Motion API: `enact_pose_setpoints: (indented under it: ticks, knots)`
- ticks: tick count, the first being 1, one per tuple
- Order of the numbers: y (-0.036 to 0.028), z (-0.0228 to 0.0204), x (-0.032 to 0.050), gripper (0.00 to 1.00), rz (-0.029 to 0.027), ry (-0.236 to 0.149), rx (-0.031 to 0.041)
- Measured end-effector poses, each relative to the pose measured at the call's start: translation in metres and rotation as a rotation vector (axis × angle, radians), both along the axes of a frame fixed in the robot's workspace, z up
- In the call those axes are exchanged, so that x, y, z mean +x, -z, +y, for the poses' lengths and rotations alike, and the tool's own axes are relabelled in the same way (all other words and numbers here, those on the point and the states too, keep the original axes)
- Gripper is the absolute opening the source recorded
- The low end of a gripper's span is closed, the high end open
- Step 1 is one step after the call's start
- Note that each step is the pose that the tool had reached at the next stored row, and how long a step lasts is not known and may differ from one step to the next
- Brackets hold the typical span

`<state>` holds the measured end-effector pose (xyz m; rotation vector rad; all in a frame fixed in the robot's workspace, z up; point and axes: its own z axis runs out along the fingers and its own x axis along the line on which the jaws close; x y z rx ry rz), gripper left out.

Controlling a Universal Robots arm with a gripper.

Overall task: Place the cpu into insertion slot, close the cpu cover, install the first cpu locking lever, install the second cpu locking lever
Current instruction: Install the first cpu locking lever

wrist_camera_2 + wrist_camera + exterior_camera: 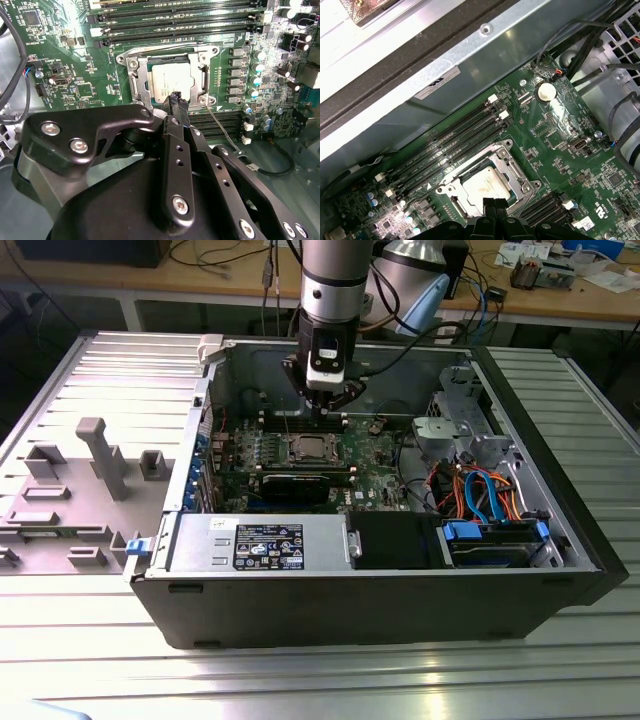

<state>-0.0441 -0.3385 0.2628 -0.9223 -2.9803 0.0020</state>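
In the second wrist view my pincer [178,100] hides one edge of the chip [170,82] and a wide stretch of the board [75,75], so I can't tell what its tips touch. In the first wrist view the pincer [493,205] is cut off by the picture's edge and covers a corner of the chip [482,187]. In the exterior view the cover [305,448] is too small to judge, and the arm [335,280] runs off the edge.

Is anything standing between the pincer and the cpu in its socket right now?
Nothing visible does. In the second wrist view the pincer hangs right over one edge of the cpu, whose top shows through the silvery cover lying around it.
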Motion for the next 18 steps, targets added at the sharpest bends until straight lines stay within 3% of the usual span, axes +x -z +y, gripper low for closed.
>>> enact_pose_setpoints:
  ticks: [8, 16, 17, 18]
  knots:
    - [0.0000, 0.0000, 0.0000, 0.11, 0.0001, -0.012, 0.0000]
    - [0.0009, -0.0001, 0.0000, 0.11, 0.0000, -0.151, 0.0000]
    - [0.0009, -0.0001, 0.0000, 0.11, -0.0007, -0.169, -0.0001]
    - [0.0010, -0.0001, -0.0001, 0.11, -0.0064, -0.172, -0.0007]
